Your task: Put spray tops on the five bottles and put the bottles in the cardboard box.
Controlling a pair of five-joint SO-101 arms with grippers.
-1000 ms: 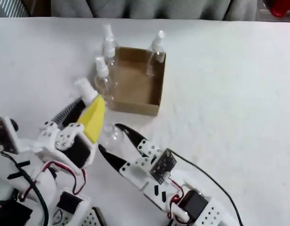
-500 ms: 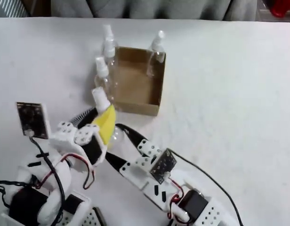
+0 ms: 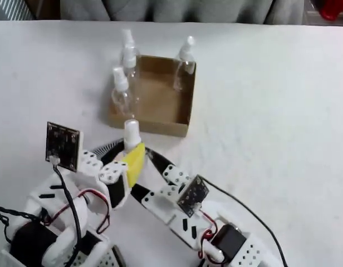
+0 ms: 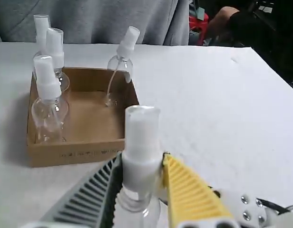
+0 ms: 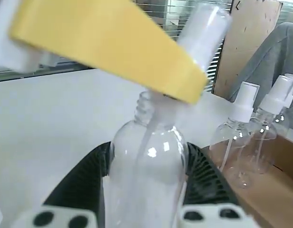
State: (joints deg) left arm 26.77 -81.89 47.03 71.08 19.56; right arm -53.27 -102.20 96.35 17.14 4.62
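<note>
My left gripper (image 3: 130, 146) is shut on a white spray top (image 3: 131, 132), pinched between its grey and yellow fingers (image 4: 189, 194). The spray top (image 4: 141, 142) stands directly over the clear bottle (image 5: 149, 161), its dip tube down inside the neck. My right gripper (image 5: 146, 164) is shut on that bottle, with black fingers on both sides of the body. The cardboard box (image 3: 160, 127) lies just beyond. A capped bottle (image 3: 185, 60) stands in its far right corner and another (image 3: 120, 89) at its left wall. Two more (image 3: 128, 53) stand at the far left corner, inside or outside I cannot tell.
White tablecloth covers the table (image 3: 272, 100), with open room to the right of the box and on the far left. Both arm bases crowd the near edge, cables trailing from them. The box floor (image 4: 89, 118) is bare between the bottles.
My left gripper has carried the spray top to the right and nearer, from beside the box to directly above the bottle. The top has swung upright. The right arm and bottle stayed put.
</note>
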